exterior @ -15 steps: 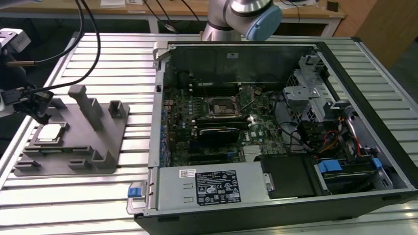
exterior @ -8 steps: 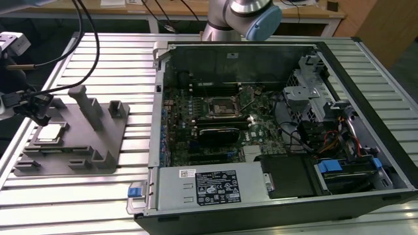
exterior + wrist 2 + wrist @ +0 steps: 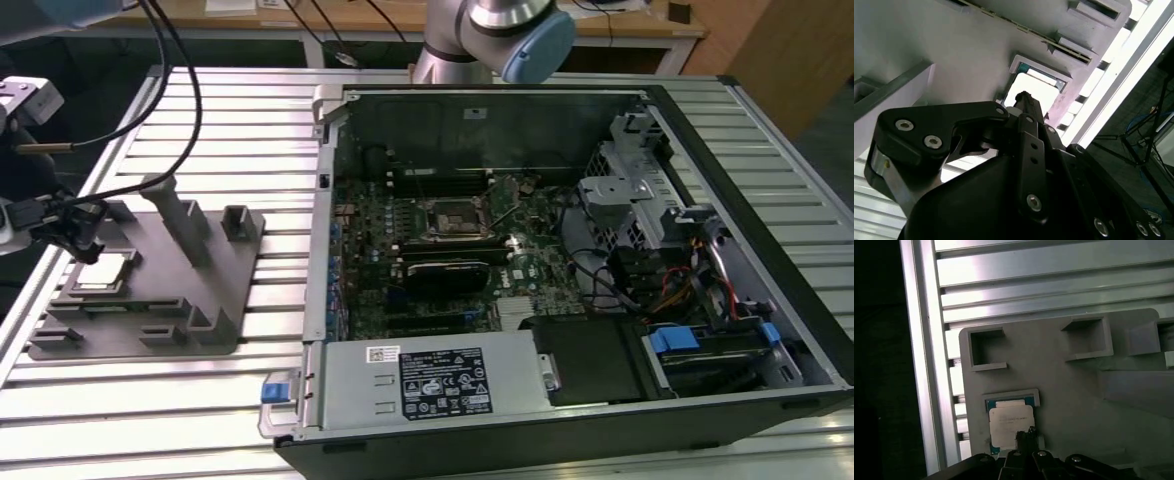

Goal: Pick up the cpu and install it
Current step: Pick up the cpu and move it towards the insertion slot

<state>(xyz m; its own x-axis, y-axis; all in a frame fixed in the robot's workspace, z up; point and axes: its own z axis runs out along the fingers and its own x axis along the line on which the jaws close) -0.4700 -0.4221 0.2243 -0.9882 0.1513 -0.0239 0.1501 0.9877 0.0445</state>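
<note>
Slatted aluminium tabletop [image 3: 200, 110] carries the whole setup. The gripper [image 3: 74, 250] hangs tip-down at the exterior view's left edge; its jaws are fully shut, with nothing between them. Directly beneath the jaws the cpu [image 3: 104, 275] lies flat in a shallow square pocket of the grey fixture block [image 3: 174, 300]. In the first wrist view the dark gripper [image 3: 1026, 436] overlaps one edge of the cpu [image 3: 1009, 420], though contact is unclear. Just beyond the jaws stands the block's upright post [image 3: 180, 215]. Well apart from them sits the open computer case [image 3: 721, 150], with its black-framed socket [image 3: 451, 218] on the motherboard. Farthest off, behind the case, are the arm's joints [image 3: 514, 30] and a wooden bench [image 3: 387, 15].
</note>
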